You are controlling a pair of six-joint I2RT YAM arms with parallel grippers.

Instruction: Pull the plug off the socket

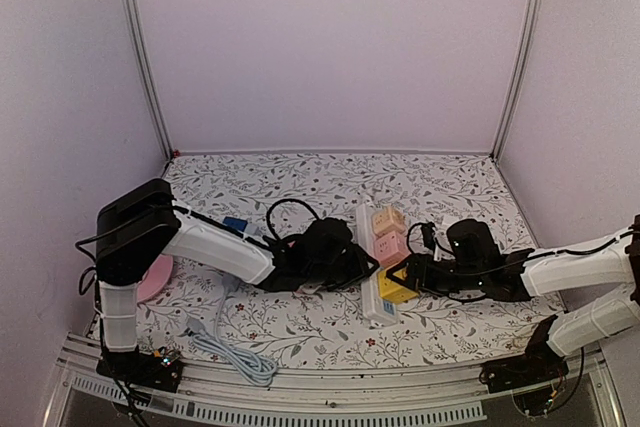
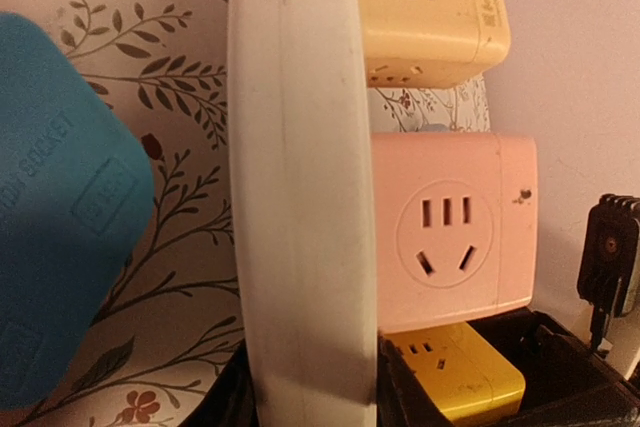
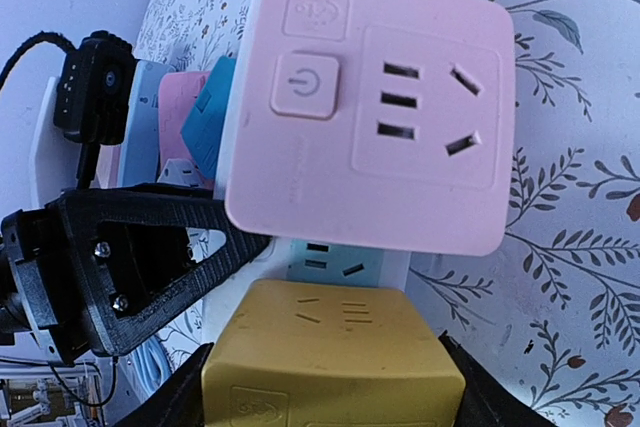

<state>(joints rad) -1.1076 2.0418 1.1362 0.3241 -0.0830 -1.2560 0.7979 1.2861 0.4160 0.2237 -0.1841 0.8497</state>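
Observation:
A white socket strip (image 1: 369,282) lies along the table with a beige plug cube (image 1: 387,219), a pink plug cube (image 1: 390,245) and a yellow plug cube (image 1: 397,288) seated on its right side. My left gripper (image 1: 356,267) is shut on the socket strip (image 2: 300,197), one finger on each long side near its middle. From the right, my right gripper (image 1: 402,280) has its fingers against both sides of the yellow plug (image 3: 330,357), which sits on the strip (image 3: 345,257) just below the pink plug (image 3: 380,107).
A blue cube (image 2: 60,207) lies left of the strip. A pink disc (image 1: 155,277) sits by the left arm's base, and a coiled white cable (image 1: 235,347) lies near the front edge. Lilac walls close in the back and sides.

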